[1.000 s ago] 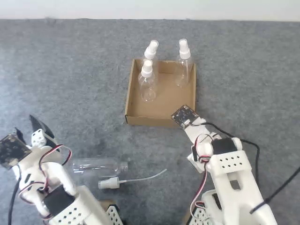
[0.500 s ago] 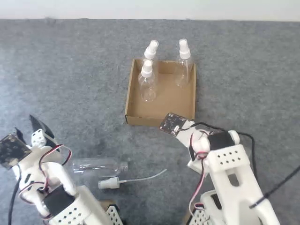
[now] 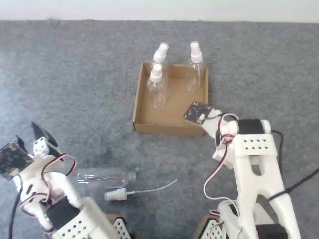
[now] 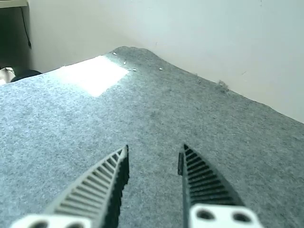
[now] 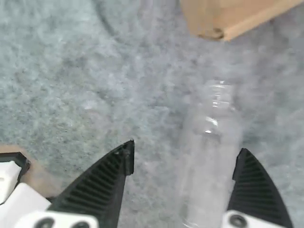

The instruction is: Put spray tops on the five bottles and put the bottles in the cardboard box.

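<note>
The right claw (image 5: 187, 148) hangs with its fingers wide apart, gripping nothing. Between its tips an uncapped bottle (image 5: 209, 156) lies on its side on the grey worktop (image 5: 71, 71), neck towards a corner of the box (image 5: 228, 19). From above, this arm leans over the box's near right corner. In the box a capped bottle (image 3: 156, 92) stands upright, a second (image 3: 161, 51) just behind it and a third (image 3: 194, 69) at the far right corner.

The left claw (image 4: 155, 148) has its fingers apart and empty, held over bare worktop and aimed at a pale wall (image 4: 213, 38). That arm sits at the near left edge. Near it another bare bottle (image 3: 107, 176) lies on its side, and a loose spray top (image 3: 117, 194) with its long tube lies just beside that.
</note>
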